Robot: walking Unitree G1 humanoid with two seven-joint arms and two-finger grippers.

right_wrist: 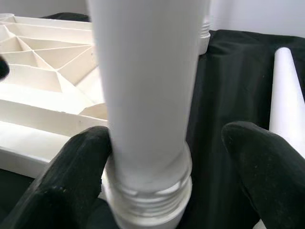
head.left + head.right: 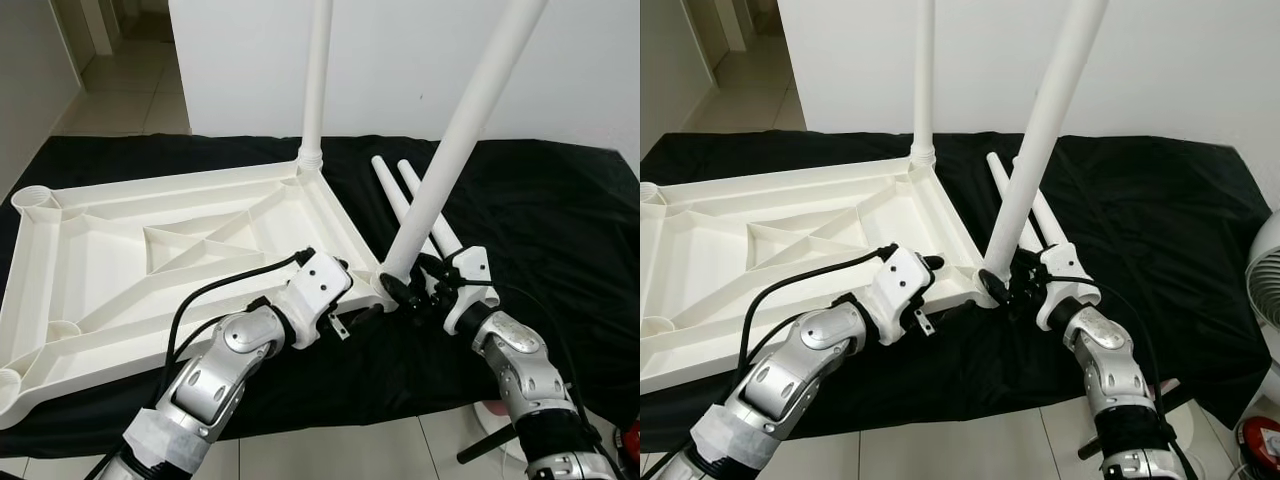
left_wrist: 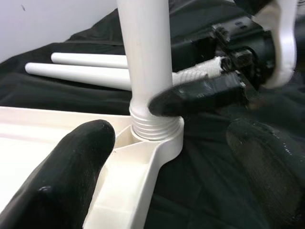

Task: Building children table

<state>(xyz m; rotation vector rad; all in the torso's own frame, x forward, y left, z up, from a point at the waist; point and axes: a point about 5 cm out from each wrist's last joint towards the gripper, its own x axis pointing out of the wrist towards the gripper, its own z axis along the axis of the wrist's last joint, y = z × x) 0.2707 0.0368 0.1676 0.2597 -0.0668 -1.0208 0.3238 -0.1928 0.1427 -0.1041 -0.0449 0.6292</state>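
Note:
A white plastic tabletop (image 2: 330, 215) lies upside down on a black cloth. One white leg (image 2: 317, 80) stands upright in its far right corner. A second leg (image 2: 460, 130) leans to the right, its threaded end (image 1: 147, 195) sitting in the near right corner socket (image 3: 162, 138). My right gripper (image 1: 167, 176) straddles this leg's base, open; one finger (image 1: 76, 167) touches the leg and the other stands clear. My left gripper (image 3: 167, 162) is open just in front of the same socket, touching nothing. Two loose legs (image 2: 400, 200) lie on the cloth behind.
The black cloth (image 2: 560, 230) covers a low surface whose front edge is just under my arms. A white fan (image 2: 1265, 270) and a red object (image 2: 1260, 440) sit on the tiled floor at the right. A white wall stands behind.

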